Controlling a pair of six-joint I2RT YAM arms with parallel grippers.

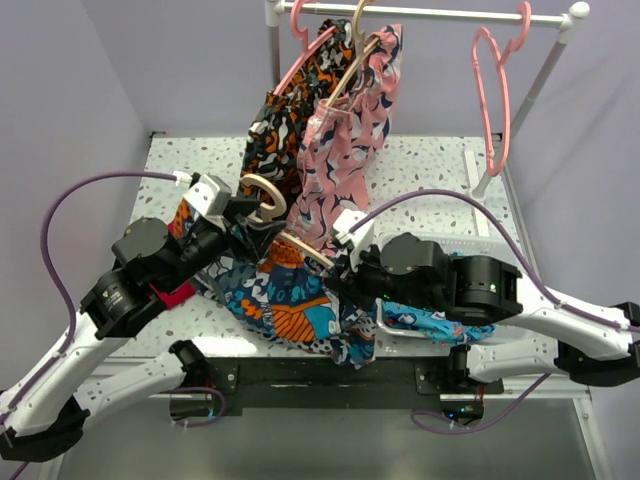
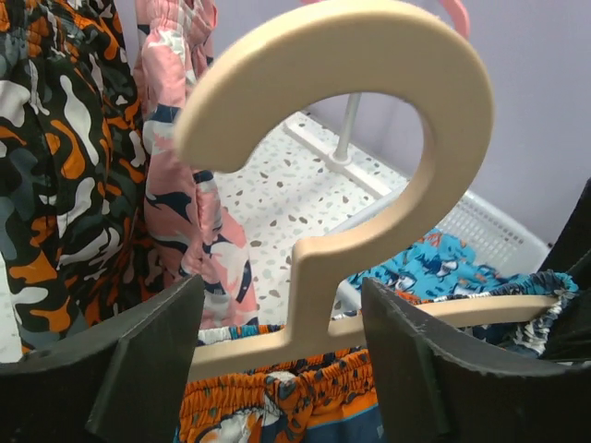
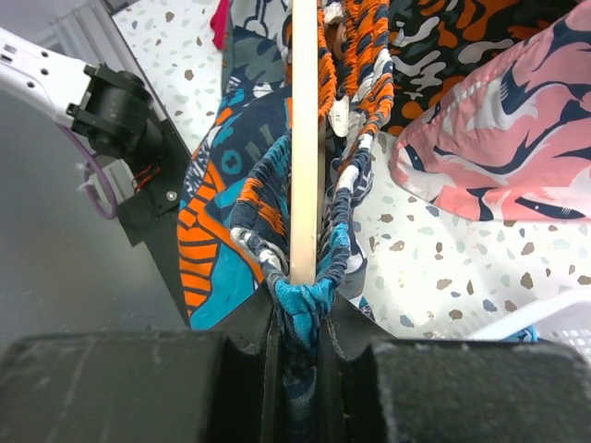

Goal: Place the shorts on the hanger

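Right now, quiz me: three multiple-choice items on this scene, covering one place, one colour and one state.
1. On the cream hanger, where is the bar?
A) inside the waistband of the shorts
B) clear of all fabric
C) inside a shirt sleeve

2. The empty hanger on the clothes rail is:
A) cream
B) pink
C) black

3. The right tool is:
A) wide open
B) shut on a pink hanger
C) shut on the shorts

Answers:
1 A: in the right wrist view the elastic waistband runs along both sides of the bar.
2 B: the top view shows it pink, near the rail's right end.
3 C: its fingers pinch the blue end of the waistband.
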